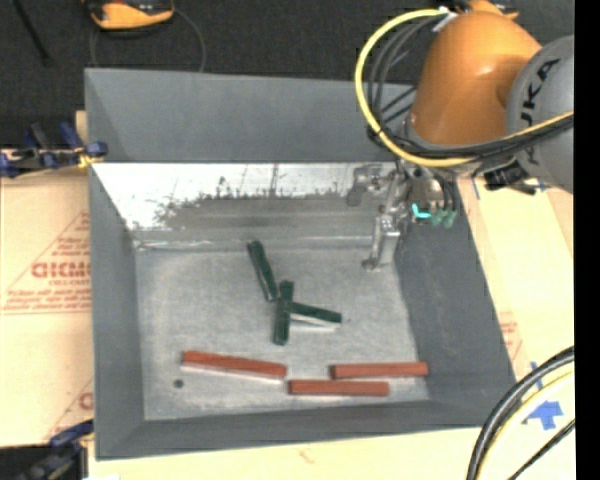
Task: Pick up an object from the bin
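My gripper (378,253) hangs near the bin's back right corner, above bare floor and close to the rear wall. Nothing shows in it. The nearest loose things are three dark green sticks to its lower left. One green stick (262,270) lies slanted. A second green stick (282,313) lies almost upright in the view. The third green stick (315,314) crosses the second one's right side, pointing right.
Three red-brown sticks lie along the bin's front: a long one (233,365) at the left, one (338,388) in the middle, and one (378,370) at the right. A small dark speck (178,384) sits near the front left.
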Controlling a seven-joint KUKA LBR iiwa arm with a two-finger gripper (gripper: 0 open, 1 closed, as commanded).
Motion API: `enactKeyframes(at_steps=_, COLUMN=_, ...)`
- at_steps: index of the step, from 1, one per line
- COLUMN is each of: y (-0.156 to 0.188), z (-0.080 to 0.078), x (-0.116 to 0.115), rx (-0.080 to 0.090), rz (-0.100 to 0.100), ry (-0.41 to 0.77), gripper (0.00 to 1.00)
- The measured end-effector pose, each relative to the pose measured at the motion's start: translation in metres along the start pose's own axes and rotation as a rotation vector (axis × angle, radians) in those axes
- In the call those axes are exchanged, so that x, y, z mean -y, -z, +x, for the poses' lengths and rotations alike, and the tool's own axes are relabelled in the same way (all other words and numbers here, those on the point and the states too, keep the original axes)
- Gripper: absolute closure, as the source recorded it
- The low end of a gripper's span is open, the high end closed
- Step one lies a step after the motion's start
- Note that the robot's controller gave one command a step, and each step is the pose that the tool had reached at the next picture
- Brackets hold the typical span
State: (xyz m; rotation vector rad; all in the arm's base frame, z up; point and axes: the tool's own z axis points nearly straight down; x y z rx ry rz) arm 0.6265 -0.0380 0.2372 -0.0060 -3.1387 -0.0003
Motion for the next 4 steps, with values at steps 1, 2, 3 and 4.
enactKeyframes(at_steps=1, y=-0.164, z=0.084, x=-0.065, rx=0.0, rz=-0.001, ry=0.164, gripper=0.0)
enactKeyframes(at_steps=2, y=-0.16, z=0.081, x=-0.064, rx=0.007, rz=0.001, ry=0.163, gripper=1.0)
enactKeyframes(at_steps=3, y=-0.075, z=0.097, x=-0.065, rx=0.013, rz=0.002, ry=0.196, gripper=1.0)
enactKeyframes(at_steps=4, y=0.006, z=0.117, x=-0.088, rx=0.014, rz=0.0, ry=0.211, gripper=1.0)
